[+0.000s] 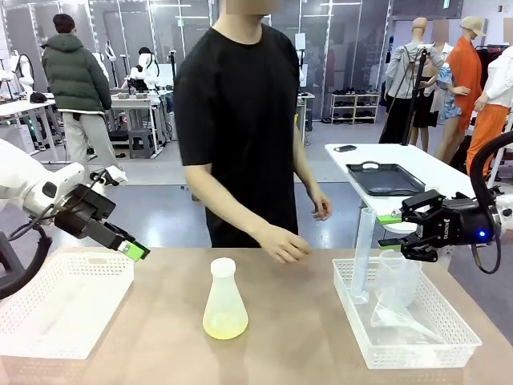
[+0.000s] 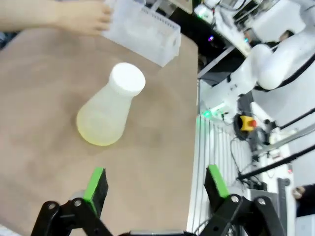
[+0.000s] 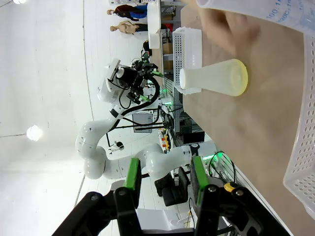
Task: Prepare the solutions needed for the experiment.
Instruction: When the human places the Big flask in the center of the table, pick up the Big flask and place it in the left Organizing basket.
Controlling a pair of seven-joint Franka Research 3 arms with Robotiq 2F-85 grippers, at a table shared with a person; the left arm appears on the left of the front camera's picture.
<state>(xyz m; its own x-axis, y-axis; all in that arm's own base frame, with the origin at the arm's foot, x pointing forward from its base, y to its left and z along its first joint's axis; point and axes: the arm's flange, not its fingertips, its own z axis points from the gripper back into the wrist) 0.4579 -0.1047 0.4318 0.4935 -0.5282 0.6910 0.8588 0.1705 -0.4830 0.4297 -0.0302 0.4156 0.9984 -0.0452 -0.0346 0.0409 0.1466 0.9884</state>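
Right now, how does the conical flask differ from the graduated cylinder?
The conical flask stands on the bare table; the graduated cylinder in the white basket. The flask is squat, the cylinder tall and slim. The flask is stoppered, with pale yellow liquid inside; the cylinder's top is open. Both are translucent and upright.

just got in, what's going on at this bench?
Nobody is holding anything. A stoppered flask with a little pale yellow solution stands mid-table. The left tool hangs open by the left basket; the right tool, open and empty, hovers above the right basket holding a graduated cylinder. The person's hand is at the table's far edge.
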